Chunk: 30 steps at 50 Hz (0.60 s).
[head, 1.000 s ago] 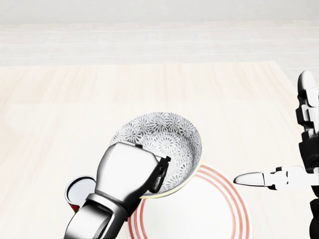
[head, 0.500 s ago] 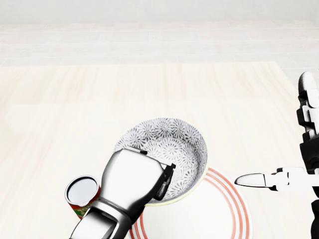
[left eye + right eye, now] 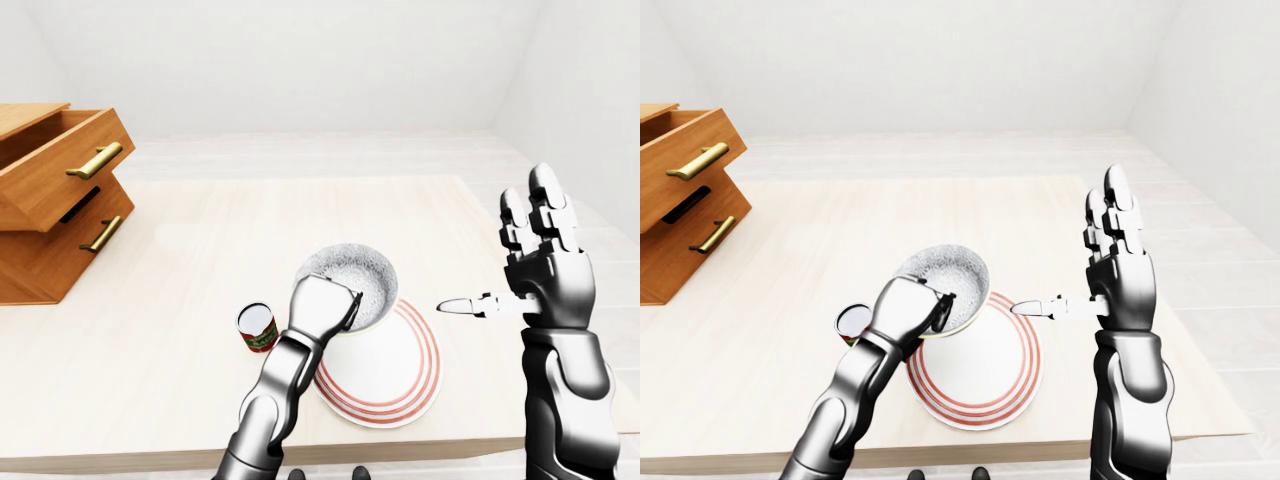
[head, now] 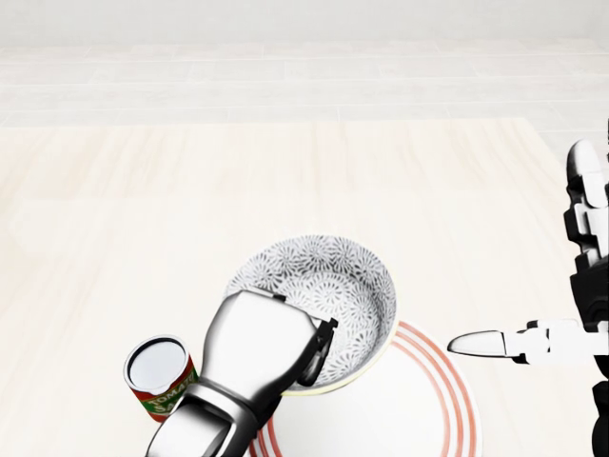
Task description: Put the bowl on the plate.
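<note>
Left hand (image 4: 262, 352) has its fingers clamped on the near rim of the patterned bowl (image 4: 328, 286), which sits tilted over the red-ringed plate's (image 4: 419, 400) upper-left edge. Right hand (image 3: 545, 265) is held up beside it, fingers close together, touching nothing.

Three head cameras, all facing the table (image 3: 170, 300).
The head view looks steeply down, close on the bowl (image 4: 328, 286) and plate (image 4: 428, 400); both eye views sit wider, sharing them.
</note>
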Motion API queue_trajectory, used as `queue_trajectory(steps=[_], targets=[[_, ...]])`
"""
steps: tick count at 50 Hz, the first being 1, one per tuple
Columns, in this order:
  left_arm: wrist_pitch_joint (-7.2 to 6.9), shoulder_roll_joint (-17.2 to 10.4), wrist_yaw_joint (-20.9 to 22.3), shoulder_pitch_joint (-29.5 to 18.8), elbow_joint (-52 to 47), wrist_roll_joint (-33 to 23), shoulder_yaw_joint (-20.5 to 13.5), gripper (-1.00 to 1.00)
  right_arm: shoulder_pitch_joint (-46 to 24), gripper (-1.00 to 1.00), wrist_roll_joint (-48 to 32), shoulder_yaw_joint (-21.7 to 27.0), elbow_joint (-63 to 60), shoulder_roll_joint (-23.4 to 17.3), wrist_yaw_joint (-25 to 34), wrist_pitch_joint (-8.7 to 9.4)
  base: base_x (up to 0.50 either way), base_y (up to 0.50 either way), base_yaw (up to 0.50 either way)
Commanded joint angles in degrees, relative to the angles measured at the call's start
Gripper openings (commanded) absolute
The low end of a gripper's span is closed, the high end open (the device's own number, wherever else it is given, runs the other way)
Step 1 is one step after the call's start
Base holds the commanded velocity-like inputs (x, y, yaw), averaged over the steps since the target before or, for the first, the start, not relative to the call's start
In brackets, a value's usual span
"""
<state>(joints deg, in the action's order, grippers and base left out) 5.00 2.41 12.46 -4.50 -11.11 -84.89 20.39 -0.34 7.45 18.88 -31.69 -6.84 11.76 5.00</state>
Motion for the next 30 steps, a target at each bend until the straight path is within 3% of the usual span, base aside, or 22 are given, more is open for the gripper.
queue_trajectory(steps=[1, 30], targets=[[0.00, 0.58, -1.65, 0.39, 0.28, 2.32, -1.14, -1.00, 0.11, 1.00, 0.14, -0.02, 1.00, -0.03, 0.08, 0.00, 0.00, 0.00, 0.00], [0.00, 0.09, -3.94, 1.23, 2.37, 1.85, -0.62, -1.00, 0.23, 1.00, 0.48, 0.05, 1.72, -0.10, -0.10, 0.00, 0.00, 0.00, 0.00]])
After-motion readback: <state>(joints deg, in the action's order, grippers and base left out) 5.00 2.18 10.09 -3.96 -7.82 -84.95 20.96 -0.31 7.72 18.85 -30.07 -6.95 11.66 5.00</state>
